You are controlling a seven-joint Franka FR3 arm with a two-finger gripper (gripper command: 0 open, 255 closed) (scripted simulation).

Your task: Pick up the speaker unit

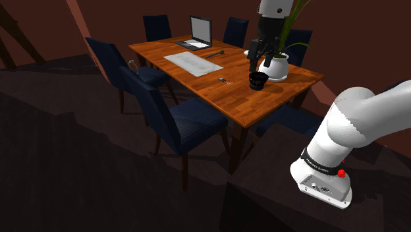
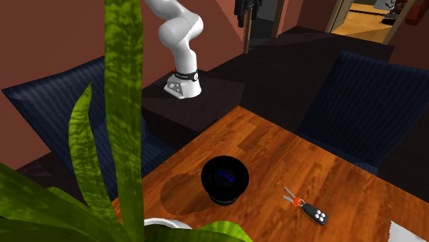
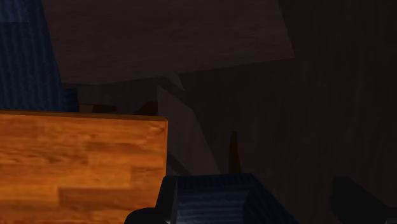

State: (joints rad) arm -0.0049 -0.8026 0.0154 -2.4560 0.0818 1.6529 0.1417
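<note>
The round speaker is looking light, stiff, slippery; the wide, empty jaws are needing its opposite sides.

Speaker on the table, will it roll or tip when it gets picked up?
The speaker looks squat and round and sits flat on the table, so it probably won't tip or roll. Its dark, smooth-looking sides curve, so a grip might slip. It looks rigid, likely not floppy.
</note>
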